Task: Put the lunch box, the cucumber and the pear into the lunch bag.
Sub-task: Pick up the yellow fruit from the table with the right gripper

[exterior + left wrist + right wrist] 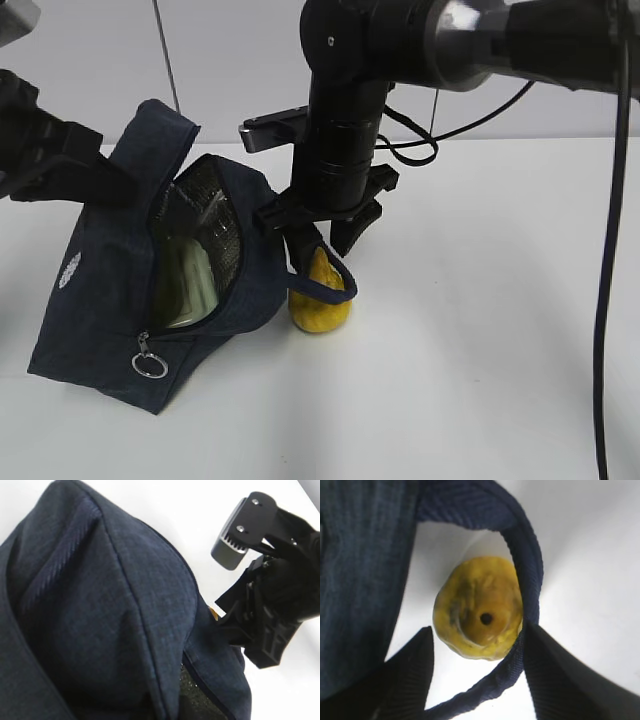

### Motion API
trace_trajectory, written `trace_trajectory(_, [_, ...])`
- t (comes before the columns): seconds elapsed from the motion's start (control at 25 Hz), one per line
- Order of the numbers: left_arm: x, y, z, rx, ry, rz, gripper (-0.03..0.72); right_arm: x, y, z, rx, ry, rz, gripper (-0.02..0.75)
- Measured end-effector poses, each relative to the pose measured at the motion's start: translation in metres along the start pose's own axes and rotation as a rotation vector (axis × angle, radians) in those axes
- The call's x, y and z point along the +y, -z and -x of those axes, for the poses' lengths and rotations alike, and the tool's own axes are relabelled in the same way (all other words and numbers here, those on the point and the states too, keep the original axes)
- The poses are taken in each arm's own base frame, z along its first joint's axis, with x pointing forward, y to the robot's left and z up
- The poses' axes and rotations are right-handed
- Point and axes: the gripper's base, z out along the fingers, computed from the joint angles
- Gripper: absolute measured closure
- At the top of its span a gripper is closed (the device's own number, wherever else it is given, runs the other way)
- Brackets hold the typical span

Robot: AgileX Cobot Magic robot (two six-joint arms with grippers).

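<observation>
White tabletop point(480, 380), pale wall behind. On the left, the lunch bag point(100, 300), tipped and unzipped, silvery lining showing. Inside, something pale green, probably the lunch box point(190, 285), though too dim to be sure. No cucumber in sight, perhaps deeper in the bag. Still outside: the pear point(320, 295), upright on the table, just beside the bag and ringed by the loop handle point(325, 290). Directly above the pear, the right gripper point(335, 235), jaws parted wide, one either side, holding nothing; from its wrist, handle strap against one finger point(555, 680). Left gripper point(120, 185) pinched shut on the bag's upper fabric. Remaining: pear in.
</observation>
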Motion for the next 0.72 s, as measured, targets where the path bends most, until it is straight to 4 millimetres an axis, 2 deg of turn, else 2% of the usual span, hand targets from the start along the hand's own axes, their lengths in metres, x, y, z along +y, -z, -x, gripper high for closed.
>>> trace_trajectory(0.36, [0.0000, 0.0000, 0.0000, 0.000, 0.000, 0.000, 0.666, 0.0003, 0.0000, 0.0001, -0.001, 0.015, 0.003, 0.295])
trace_trajectory(0.52, [0.0000, 0.0000, 0.0000, 0.000, 0.000, 0.000, 0.666, 0.0008, -0.0086, 0.0003, 0.017, 0.022, 0.018, 0.295])
trace_trajectory(0.72, [0.0001, 0.0000, 0.0001, -0.001, 0.000, 0.001, 0.666, 0.0026, -0.0094, 0.0006, 0.016, 0.029, 0.038, 0.295])
